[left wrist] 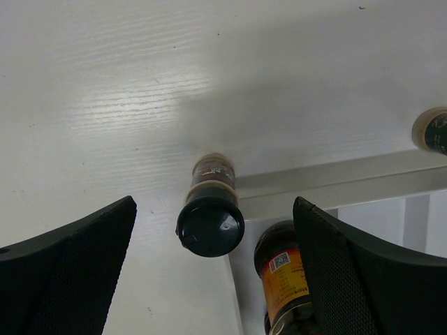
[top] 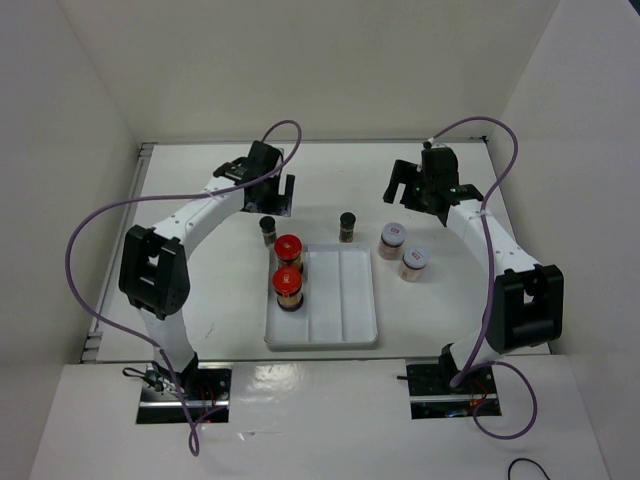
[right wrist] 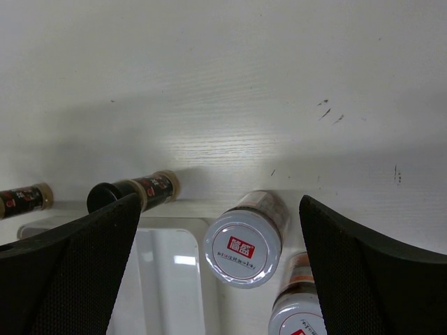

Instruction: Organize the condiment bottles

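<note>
A white tray lies on the bench nearest the arm bases. In its left section stand two jars, the near red-capped jar with the far red-capped jar just behind it.

Right of the tray, on the bench, stand the near pale-lidded jar and the far pale-lidded jar, close together. Just past the tray's far edge stand the left dark jar and the right dark jar, apart from each other.

Farthest out, the left hand hangs above the left dark jar, fingers spread wide and holding nothing. The right hand hangs above the far pale-lidded jar, equally wide and empty.
</note>
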Tool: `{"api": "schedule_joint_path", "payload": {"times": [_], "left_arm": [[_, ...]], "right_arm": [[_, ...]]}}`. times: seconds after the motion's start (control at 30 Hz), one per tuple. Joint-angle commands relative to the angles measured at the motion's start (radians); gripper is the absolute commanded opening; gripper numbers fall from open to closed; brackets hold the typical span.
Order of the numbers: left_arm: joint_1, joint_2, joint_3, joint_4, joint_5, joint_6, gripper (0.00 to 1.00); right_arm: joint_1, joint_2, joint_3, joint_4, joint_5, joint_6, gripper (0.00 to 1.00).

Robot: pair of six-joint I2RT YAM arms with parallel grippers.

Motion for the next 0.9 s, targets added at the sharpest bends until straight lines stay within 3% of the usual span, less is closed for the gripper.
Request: {"api": "schedule_joint_path", "payload": {"times": [0.0, 0.47, 0.87], "left_arm": [[-0.002, 0.013, 0.009, 0.031, -0.013, 0.014, 0.99], [0.007, 0.016, -0.091, 0.042, 0.007, -0.015, 0.89], [0.007, 0.053, -0.082, 0.042, 0.018, -0.015, 0.58]], "right_arm": [[-0.006, -0.021, 0.015, 0.012, -0.005, -0.011, 0.99], [-0.006, -0.012, 0.015, 0.012, -0.014, -0.011, 0.99], [-0.006, -0.021, 0.024, 0.012, -0.014, -0.011, 0.99]]}}
